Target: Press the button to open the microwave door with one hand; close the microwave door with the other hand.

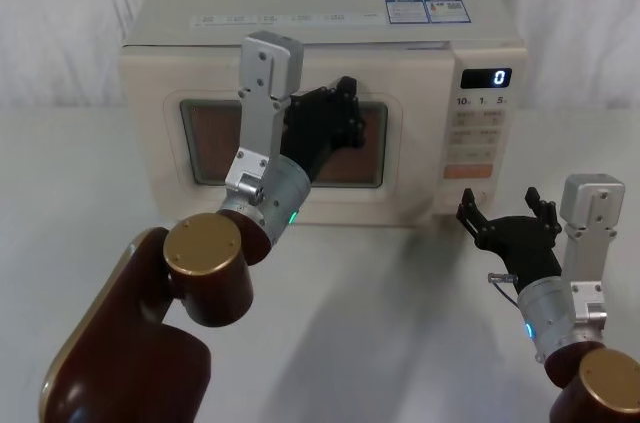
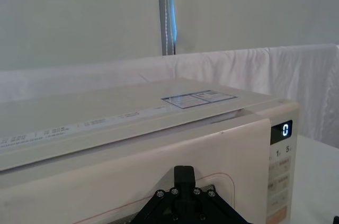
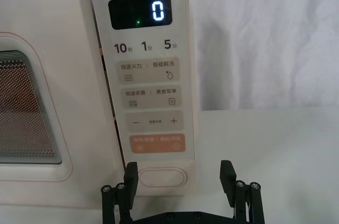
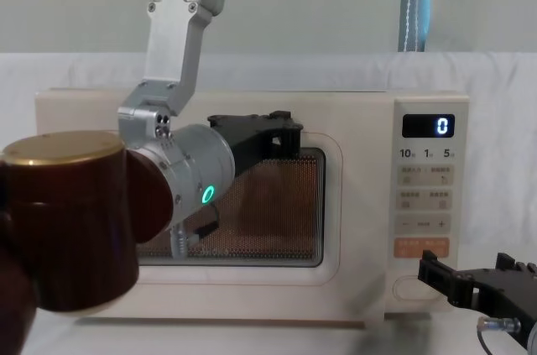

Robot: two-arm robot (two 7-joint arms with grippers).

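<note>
Microwave [image 1: 330, 93] first: a boxy cream oven standing toward the back of the white worktop [image 1: 60, 173], its front turned to the robot and its display reading "0". Its microwave door [image 4: 101, 120] takes up most of that front; in the left wrist view a thin gap shows along the door's upper edge by the control panel [image 3: 153, 65], so I judge the door to be not quite latched, pressed nearly shut or only just released. The left gripper [image 1: 345, 113] is raised in front of the door's dark window, its black fingers right at or touching the panel; whether they are spread or closed I cannot tell. The right gripper [image 1: 508, 215] sits low on the right, near the foot of the control panel, with its prongs spread wide and nothing between them. Smallest is the button [image 3: 163, 177], a wide unlabelled cream key at the bottom of that panel, just under the orange key [image 3: 157, 144]. The relation that counts: the button lies straight ahead of the right gripper, framed between its two prongs in the right wrist view, so that arm is much the nearer one for pressing, while the left is already placed on the door.
</note>
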